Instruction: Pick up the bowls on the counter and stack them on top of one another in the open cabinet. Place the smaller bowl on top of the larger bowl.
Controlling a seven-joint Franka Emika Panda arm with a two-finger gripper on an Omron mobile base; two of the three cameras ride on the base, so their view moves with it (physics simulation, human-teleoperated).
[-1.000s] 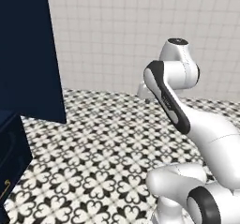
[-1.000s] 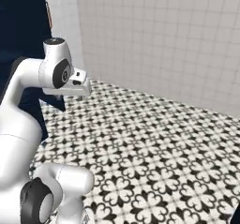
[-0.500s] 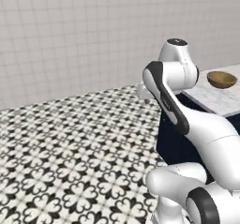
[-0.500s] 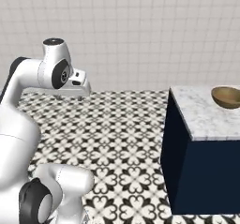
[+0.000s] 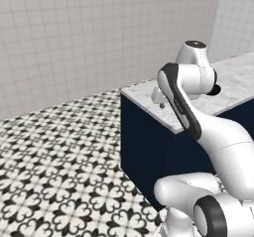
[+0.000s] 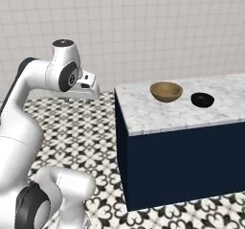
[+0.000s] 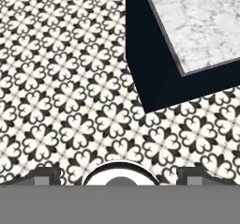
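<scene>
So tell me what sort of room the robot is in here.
Most likely a kitchen, rendered rather than real: a marble counter on a dark navy base, a tan bowl and a smaller black bowl on it, a patterned black-and-white tile floor and pale tiled walls.

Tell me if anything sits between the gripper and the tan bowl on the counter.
Nothing visible does. The gripper hangs over patterned floor off the counter's corner, fingers spread. The tan bowl stands on bare marble, with the black bowl beyond it, apart.
</scene>
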